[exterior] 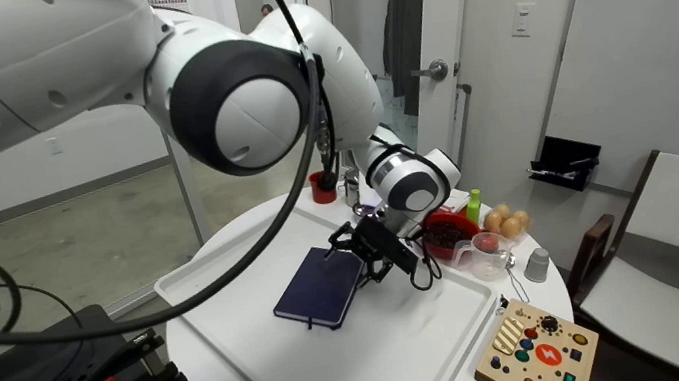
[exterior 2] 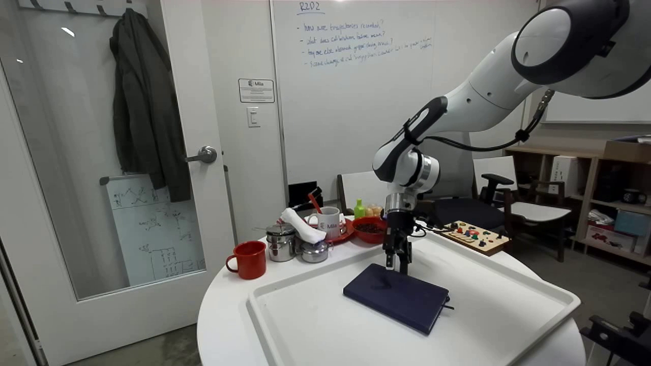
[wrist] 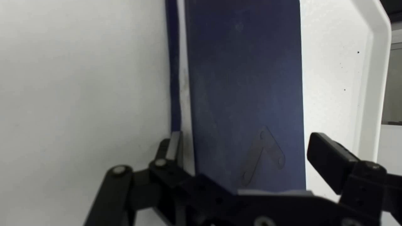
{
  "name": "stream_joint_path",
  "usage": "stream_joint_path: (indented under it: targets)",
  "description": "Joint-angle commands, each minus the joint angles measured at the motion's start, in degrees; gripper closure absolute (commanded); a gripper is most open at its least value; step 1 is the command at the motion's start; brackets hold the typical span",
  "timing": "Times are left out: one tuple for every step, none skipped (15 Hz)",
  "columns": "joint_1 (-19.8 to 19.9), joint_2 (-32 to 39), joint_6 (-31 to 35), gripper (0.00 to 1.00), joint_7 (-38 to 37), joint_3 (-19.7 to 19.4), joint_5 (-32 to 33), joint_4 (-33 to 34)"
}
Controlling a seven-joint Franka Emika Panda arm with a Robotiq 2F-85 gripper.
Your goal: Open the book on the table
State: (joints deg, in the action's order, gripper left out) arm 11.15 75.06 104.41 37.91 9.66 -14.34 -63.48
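Wrist view: thin rectangular navy-blue book [wrist: 245, 78] lies closed on white rectangular rimmed tray-like tabletop [wrist: 78, 94], stretching to 12 o'clock from black two-finger gripper [wrist: 246, 138], long axis roughly 12–6. Jaws spread wide, nothing pinched. White page edge [wrist: 184, 84] faces 9 o'clock, one finger [wrist: 173, 146] just beside it; contact unclear. Opening likely needs cover lifted there, swung toward 3.

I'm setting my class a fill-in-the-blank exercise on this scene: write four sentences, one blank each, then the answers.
1. The book has a navy ____ cover.
2. With its fingers spread apart, the gripper is ____, not shut.
3. In both exterior views, the bottle is bright ____.
4. The heading underlined on the whiteboard reads ____.
Missing words: blue; open; green; R2D2.
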Motion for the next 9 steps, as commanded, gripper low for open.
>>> stream_joint_path:
  targets:
    - [-0.09, -1.18, -0.54, 0.00, 0.08, 0.24, 0.05, -0.38]
    - [-0.10, -1.39, -0.45, 0.00, 0.09, 0.28, 0.05, -0.56]
    - [-0.08, -1.42, -0.46, 0.00, 0.09, 0.30, 0.06, -0.52]
    - [-0.07, -1.46, -0.51, 0.00, 0.15, 0.34, 0.10, -0.51]
    - [-0.10, -1.52, -0.56, 0.00, 0.16, 0.35, 0.15, -0.52]
    - [-0.10, -1.55, -0.61, 0.00, 0.20, 0.39, 0.17, -0.53]
    - [-0.06, -1.61, -0.82, 0.00, 0.37, 0.49, 0.18, -0.55]
    - [0.03, -1.73, -0.94, 0.00, 0.59, 0.64, 0.15, -0.69]
    - [0.09, -1.94, -0.95, 0.00, 0.75, 0.73, 0.13, -0.94]
